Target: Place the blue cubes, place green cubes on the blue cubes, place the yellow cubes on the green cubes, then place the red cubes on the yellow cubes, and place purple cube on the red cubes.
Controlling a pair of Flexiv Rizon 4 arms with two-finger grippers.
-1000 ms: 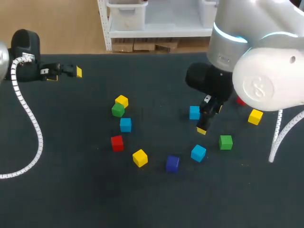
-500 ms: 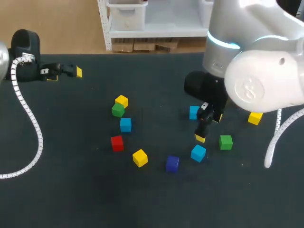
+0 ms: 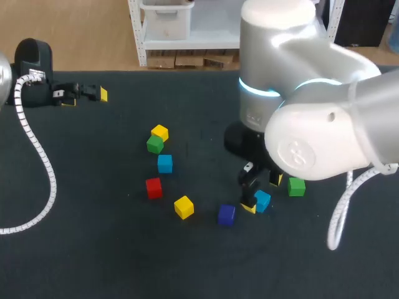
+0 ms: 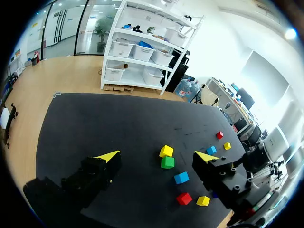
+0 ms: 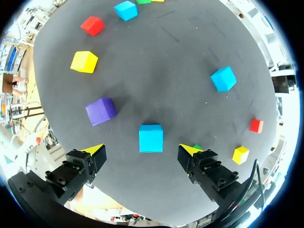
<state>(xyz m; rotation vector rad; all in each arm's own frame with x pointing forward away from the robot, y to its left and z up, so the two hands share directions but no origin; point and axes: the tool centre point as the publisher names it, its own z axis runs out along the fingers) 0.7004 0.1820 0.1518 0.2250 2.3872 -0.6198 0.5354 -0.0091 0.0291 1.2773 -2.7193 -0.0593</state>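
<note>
Your right fingers (image 5: 94,153) are released, spread wide over the counter (image 5: 161,52). The near blue cube (image 5: 151,138) sits in the gap between them, and neither yellow tip touches it. Just beside one finger lies the purple cube (image 5: 100,111). Beyond it, in a loose line leading away from the fingers, are the near yellow cube (image 5: 84,61), the near red cube (image 5: 92,25) and the middle blue cube (image 5: 126,10). Ahead of the other finger, the far blue cube (image 5: 223,78) lies on its own. Past it sit the far red cube (image 5: 256,125) and the far yellow cube (image 5: 241,154), apart from each other.

Seen from above, the lone green cube (image 3: 297,186) lies just beside these fingers. Your right arm (image 3: 312,124) hangs over much of the counter's right half.

Your left fingers (image 4: 108,157) are also released, spread apart over the counter's far left part, well apart from every cube. The cubes closest ahead of them are the paired yellow cube (image 4: 166,151) and the paired green cube (image 4: 167,162), which touch each other side by side.
</note>
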